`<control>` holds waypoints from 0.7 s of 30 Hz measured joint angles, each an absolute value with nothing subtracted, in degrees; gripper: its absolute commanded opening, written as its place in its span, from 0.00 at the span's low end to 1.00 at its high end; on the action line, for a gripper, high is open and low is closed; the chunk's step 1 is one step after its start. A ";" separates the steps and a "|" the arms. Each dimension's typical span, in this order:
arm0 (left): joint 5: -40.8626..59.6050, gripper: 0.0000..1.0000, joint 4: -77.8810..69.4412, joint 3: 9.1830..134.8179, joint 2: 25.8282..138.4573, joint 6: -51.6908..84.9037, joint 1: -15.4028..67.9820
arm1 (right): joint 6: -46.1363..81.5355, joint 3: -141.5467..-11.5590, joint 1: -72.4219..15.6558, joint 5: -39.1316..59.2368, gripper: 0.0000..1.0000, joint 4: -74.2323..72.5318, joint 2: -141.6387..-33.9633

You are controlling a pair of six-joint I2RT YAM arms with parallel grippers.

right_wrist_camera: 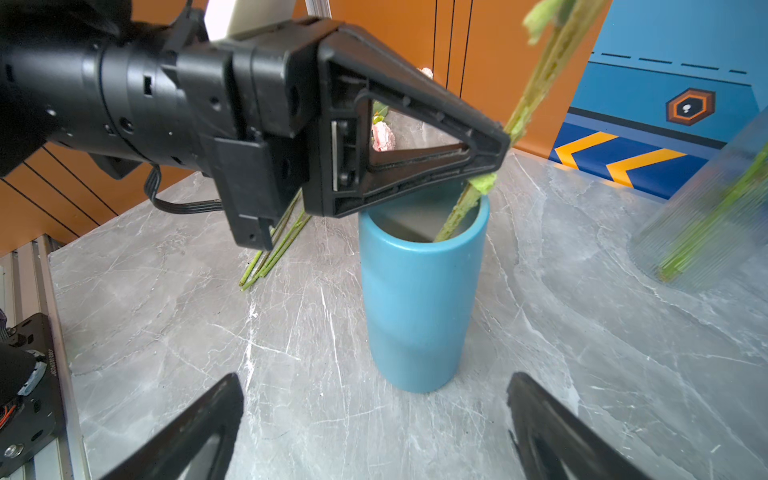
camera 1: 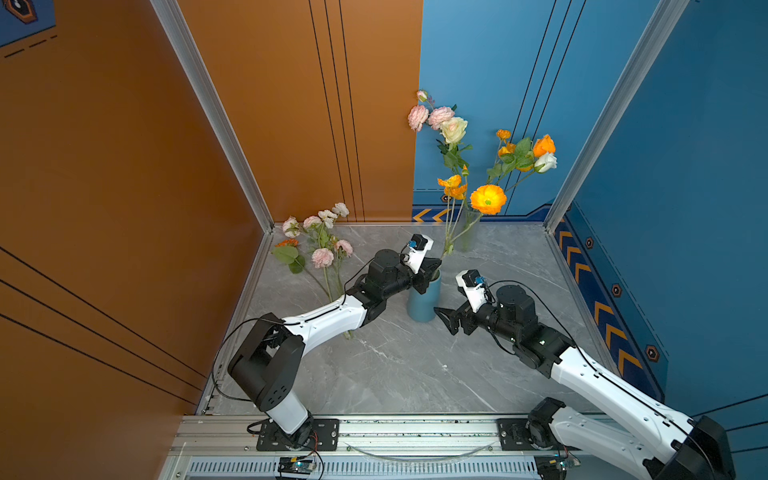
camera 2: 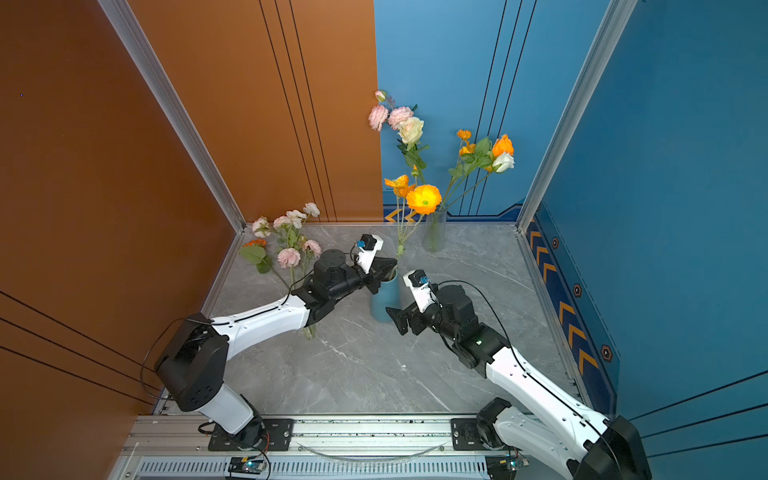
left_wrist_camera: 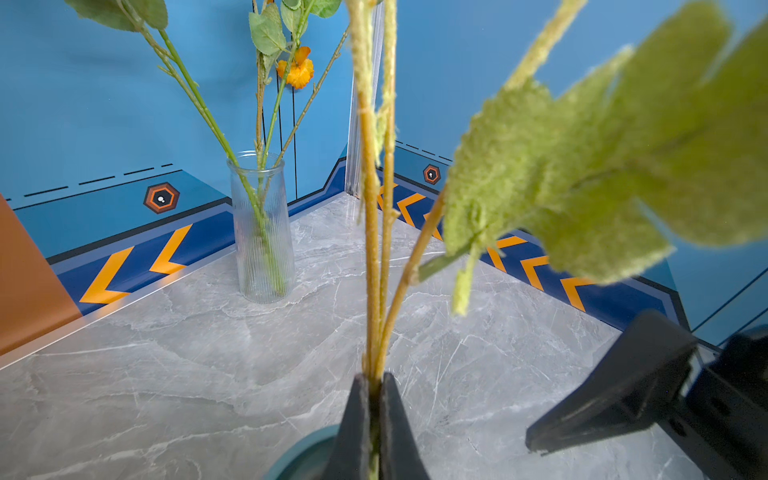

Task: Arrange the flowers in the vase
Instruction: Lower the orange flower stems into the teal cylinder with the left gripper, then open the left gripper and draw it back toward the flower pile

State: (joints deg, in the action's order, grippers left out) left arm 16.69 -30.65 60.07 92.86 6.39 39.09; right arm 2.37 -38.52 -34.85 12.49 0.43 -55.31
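The orange flower stem [right_wrist_camera: 457, 216] has its end inside the blue vase [right_wrist_camera: 419, 299], in the middle; my left gripper [left_wrist_camera: 374, 386] is squeezed tight on it just above the rim; my right gripper [camera 1: 442, 321] waits wide apart, just right of the vase. The stem leans; if I let go now, its heavy top might tip the vase; I cannot see the stem's bottom end.

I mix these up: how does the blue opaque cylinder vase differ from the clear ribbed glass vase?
The blue opaque cylinder vase hides its inside; the clear ribbed glass vase shows its stems. The blue vase takes a fuzzy stem, held by the left gripper; the glass vase holds several flowers. Both stand upright on the grey table.
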 measured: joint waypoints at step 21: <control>14.37 0.41 -30.59 54.13 85.89 5.61 39.07 | 3.01 -38.44 -35.16 13.26 1.00 0.45 -54.15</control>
